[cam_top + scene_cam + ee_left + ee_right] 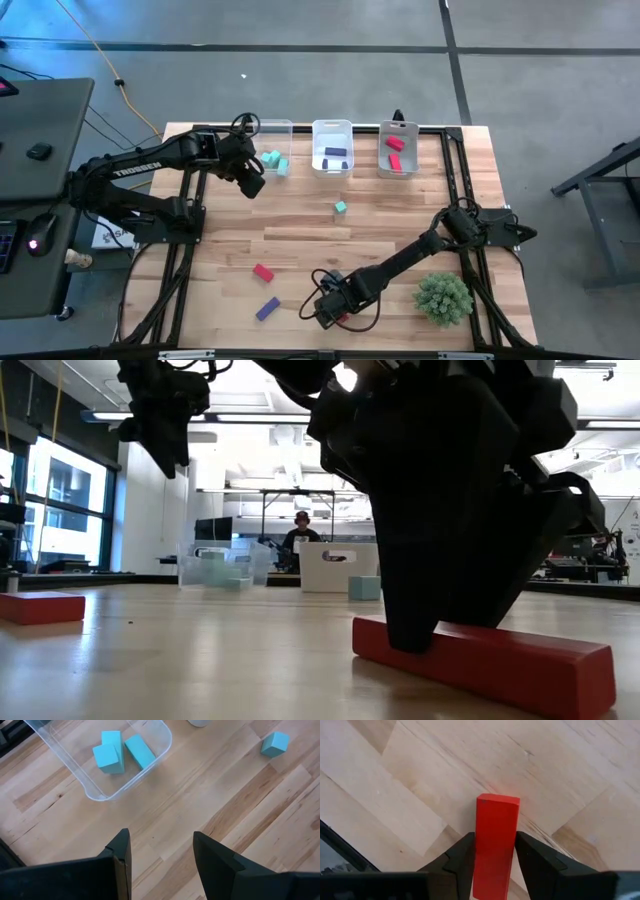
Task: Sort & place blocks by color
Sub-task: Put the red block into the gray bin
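1. Right claw (494,851): part open around one smooth red bar block (495,840) lying on the pale wooden counter (400,215), near its front edge.
2. Left claw (161,851): open, empty, beside one clear plastic bin (107,792) holding three teal blocks (122,752).
3. Loose blocks: one teal cube (341,207), one red (263,271), one purple (267,308).

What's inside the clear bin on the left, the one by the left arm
Teal blocks lie inside the left bin; the left wrist view shows three, touching one another. In the high view the left tool covers part of that bin, so that view alone cannot confirm the count.
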Controlling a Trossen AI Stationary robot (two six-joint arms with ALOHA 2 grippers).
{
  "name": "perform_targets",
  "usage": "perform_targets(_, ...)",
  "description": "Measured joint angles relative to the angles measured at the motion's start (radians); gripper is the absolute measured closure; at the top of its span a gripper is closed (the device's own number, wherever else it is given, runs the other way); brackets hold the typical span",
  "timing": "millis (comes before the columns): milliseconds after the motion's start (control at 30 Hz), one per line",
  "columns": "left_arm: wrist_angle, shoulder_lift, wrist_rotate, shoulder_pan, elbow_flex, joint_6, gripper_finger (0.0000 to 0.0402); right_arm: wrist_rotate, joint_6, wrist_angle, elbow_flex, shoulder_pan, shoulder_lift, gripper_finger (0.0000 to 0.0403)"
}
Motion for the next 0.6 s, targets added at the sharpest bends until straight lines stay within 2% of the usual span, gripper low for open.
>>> perform_targets(200,0.0,0.0,0.0,0.0,0.0,0.008,0.0271,-0.034,-0.027,-0.001,0.0,-0.009,0.0,0.0269)
perform_targets(433,0.0,0.0,0.0,0.0,0.0,0.009,0.0271,-0.023,-0.042,-0.026,0.0,-0.022,0.0,0.0272)
perform_targets(600,0.0,0.0,0.0,0.0,0.0,0.009,0.0271,-0.012,-0.056,-0.039,0.0,-0.023,-0.001,0.0312)
